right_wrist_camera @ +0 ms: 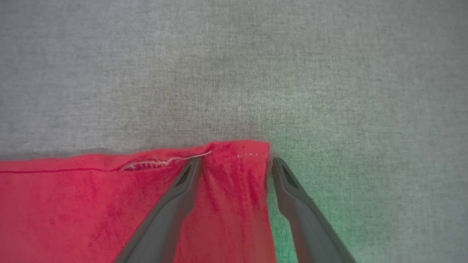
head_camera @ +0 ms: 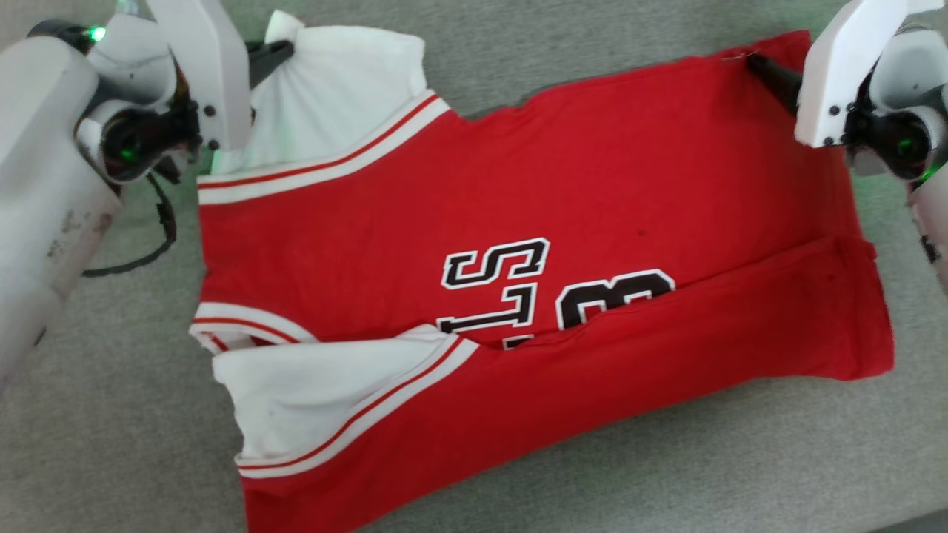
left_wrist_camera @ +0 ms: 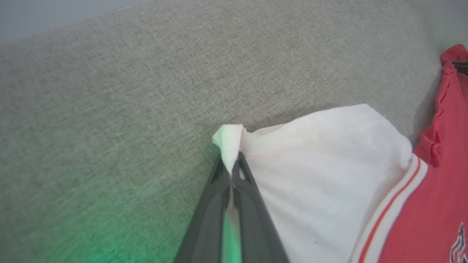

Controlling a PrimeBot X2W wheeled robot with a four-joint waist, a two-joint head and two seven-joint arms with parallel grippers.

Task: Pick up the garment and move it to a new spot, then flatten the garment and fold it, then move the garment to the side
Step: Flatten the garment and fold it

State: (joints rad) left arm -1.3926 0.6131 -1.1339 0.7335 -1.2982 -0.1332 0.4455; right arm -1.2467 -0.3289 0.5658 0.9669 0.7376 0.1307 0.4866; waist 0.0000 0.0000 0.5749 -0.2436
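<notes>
The garment (head_camera: 592,185), a red jersey with white sleeves and black lettering, lies spread on the grey cloth surface. Its near long side is folded up over the lower part of the lettering. My left gripper (head_camera: 270,55) is at the far left, shut on the tip of the far white sleeve (left_wrist_camera: 321,164); a small tuft of white cloth sticks out past the fingertips of the left gripper (left_wrist_camera: 232,164). My right gripper (head_camera: 770,74) is at the far right hem corner. In the right wrist view the right gripper (right_wrist_camera: 236,162) stands open, its fingers astride the red corner (right_wrist_camera: 73,204).
The grey woven surface (head_camera: 666,474) extends on all sides of the garment. Its front edge shows at the lower right corner (head_camera: 922,518). A black cable (head_camera: 159,237) loops beside my left forearm. The surface's far edge shows in the left wrist view (left_wrist_camera: 73,25).
</notes>
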